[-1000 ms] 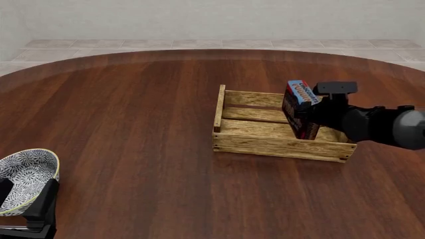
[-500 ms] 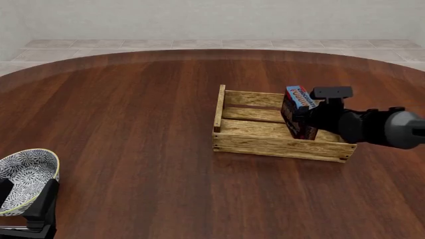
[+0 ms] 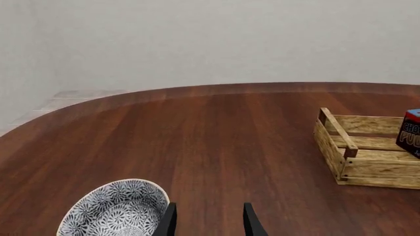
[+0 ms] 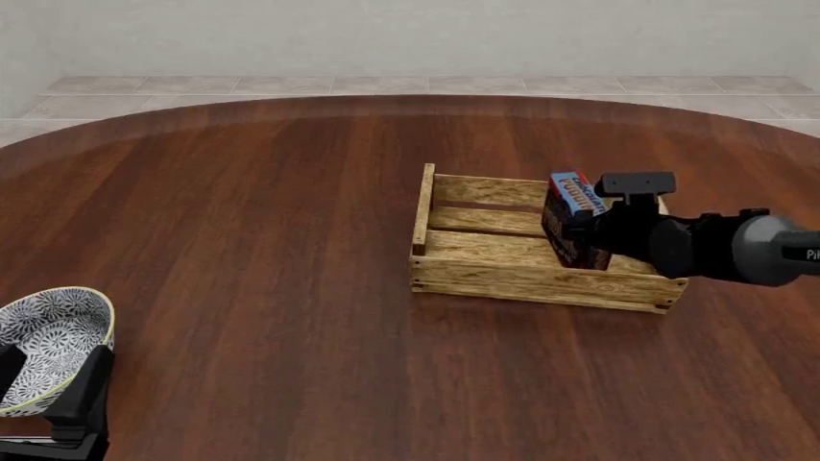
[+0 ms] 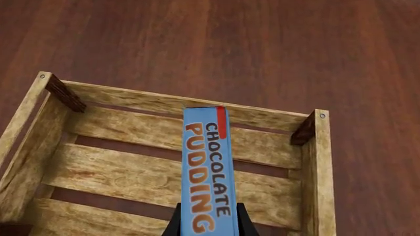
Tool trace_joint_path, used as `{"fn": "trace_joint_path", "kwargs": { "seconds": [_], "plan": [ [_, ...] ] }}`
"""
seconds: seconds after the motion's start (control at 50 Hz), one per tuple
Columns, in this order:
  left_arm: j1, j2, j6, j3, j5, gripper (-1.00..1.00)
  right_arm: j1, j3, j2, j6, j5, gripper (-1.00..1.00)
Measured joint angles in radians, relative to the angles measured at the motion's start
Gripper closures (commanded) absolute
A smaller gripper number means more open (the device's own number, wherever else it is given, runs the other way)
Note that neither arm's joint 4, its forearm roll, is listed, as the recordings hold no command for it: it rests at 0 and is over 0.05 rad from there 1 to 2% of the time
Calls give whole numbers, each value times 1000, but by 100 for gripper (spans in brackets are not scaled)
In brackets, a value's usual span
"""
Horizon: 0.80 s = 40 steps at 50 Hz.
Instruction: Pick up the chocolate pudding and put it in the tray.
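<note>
The chocolate pudding [image 4: 575, 223] is a small carton with a blue lettered face and dark brown sides. It stands on edge inside the tray [image 4: 513, 279], a tan slatted crate, toward its right half. My right gripper [image 4: 592, 229] is shut on the chocolate pudding [image 5: 208, 177], with the tray [image 5: 170, 105] slats right below it. From the left wrist view, the tray [image 3: 341, 152] and a corner of the pudding [image 3: 410, 132] show far off. My left gripper [image 3: 208, 223] stays open at the near left, beside the bowl.
A round grey-white patterned bowl [image 4: 49, 344] sits at the near left edge of the dark wooden table [image 4: 256, 250], right by my left gripper; the bowl [image 3: 115, 209] also shows in the left wrist view. Beyond the table's curved far edge lies a tiled floor.
My right gripper has lowered the chocolate pudding a little deeper into the tray. The left arm and the bowl have not moved.
</note>
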Motion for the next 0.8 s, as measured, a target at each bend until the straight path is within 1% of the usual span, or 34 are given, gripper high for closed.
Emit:
{"fn": "trace_joint_path", "kwargs": {
  "seconds": [0.8],
  "plan": [
    [4,-3,0,0,2,-100,-1,9,16,6,-43,100]
  ]
}}
